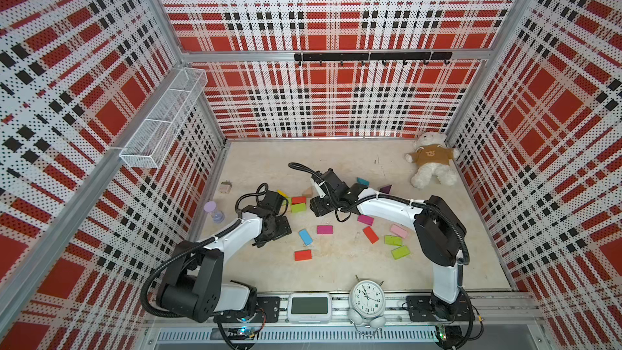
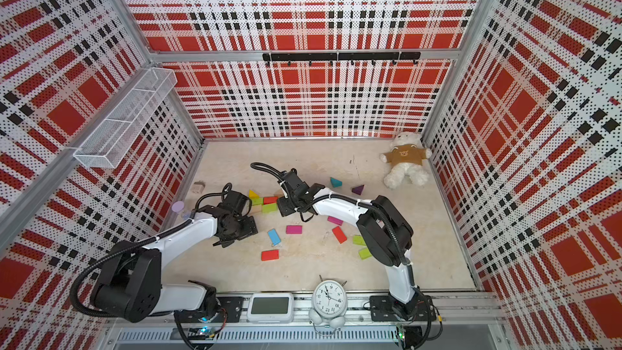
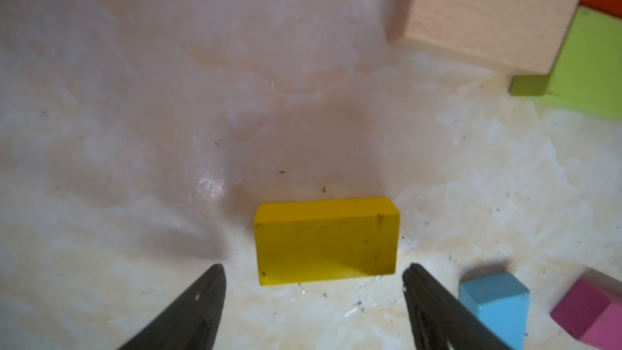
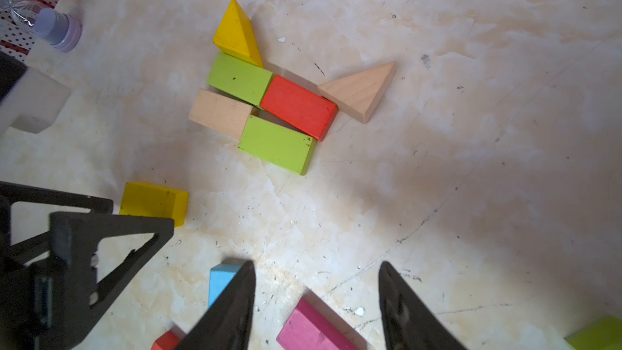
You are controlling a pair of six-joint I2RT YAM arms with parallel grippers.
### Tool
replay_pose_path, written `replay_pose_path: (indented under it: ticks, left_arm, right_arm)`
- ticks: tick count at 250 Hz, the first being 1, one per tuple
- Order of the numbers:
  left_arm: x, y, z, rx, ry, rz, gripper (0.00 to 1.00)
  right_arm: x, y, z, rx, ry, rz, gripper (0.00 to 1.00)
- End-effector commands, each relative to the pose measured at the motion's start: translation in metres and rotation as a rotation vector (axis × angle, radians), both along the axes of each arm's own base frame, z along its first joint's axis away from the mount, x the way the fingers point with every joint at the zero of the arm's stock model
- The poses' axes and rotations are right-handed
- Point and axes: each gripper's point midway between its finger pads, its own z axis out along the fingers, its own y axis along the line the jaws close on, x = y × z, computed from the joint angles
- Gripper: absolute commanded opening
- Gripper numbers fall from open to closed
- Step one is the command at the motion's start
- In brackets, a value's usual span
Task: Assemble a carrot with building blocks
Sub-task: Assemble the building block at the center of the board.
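Your left gripper stands open, both fingers clear of everything. The yellow block lies flat on the table just ahead of the fingertips, centred on the gap between them, with its long side running across that gap. A blue block sits just outside one finger.

Your right gripper is also spread and holds nothing. Well ahead of its fingers lies the part-built figure. A yellow triangle touches a lime green block, and a red block butts end to end against that. A tan triangle meets the red block's far corner. A tan block and a second lime green block lie against their sides.

The step in hand looks like fetching the yellow block for that figure. You need to bring the left fingers forward and down until they straddle it. The long side seems to fit the opening with little to spare, so square up first or turn the wrist to take the short side. How high the tips stand above the table is hard to judge from the wrist view, so lower gently, and keep the outer finger off the blue block.
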Motion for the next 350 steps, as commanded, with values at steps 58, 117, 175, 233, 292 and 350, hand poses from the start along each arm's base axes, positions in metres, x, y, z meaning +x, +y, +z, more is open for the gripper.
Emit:
replay_pose_path:
  ticks: [58, 117, 175, 233, 292, 350]
  left_arm:
    - [0.012, -0.009, -0.011, 0.027, 0.003, -0.072, 0.68]
    - [0.026, -0.013, -0.015, 0.054, 0.004, -0.138, 0.59]
    - [0.043, -0.020, -0.019, 0.074, 0.016, -0.209, 0.61]
    - [0.044, -0.024, -0.019, 0.087, 0.050, -0.243, 0.62]
    - [0.051, -0.027, -0.018, 0.090, 0.066, -0.238, 0.63]
    - [0.054, -0.027, -0.021, 0.094, 0.090, -0.247, 0.64]
  right_arm:
    - [0.011, 0.010, 0.012, 0.069, 0.000, -0.017, 0.60]
    - [0.013, 0.010, 0.009, 0.066, 0.010, -0.024, 0.60]
    - [0.015, 0.010, 0.006, 0.066, 0.019, -0.030, 0.60]
    - [0.017, 0.014, 0.003, 0.076, 0.037, -0.028, 0.59]
    - [0.019, 0.016, 0.004, 0.084, 0.039, -0.023, 0.59]
    - [0.019, 0.015, 0.004, 0.086, 0.043, -0.024, 0.59]
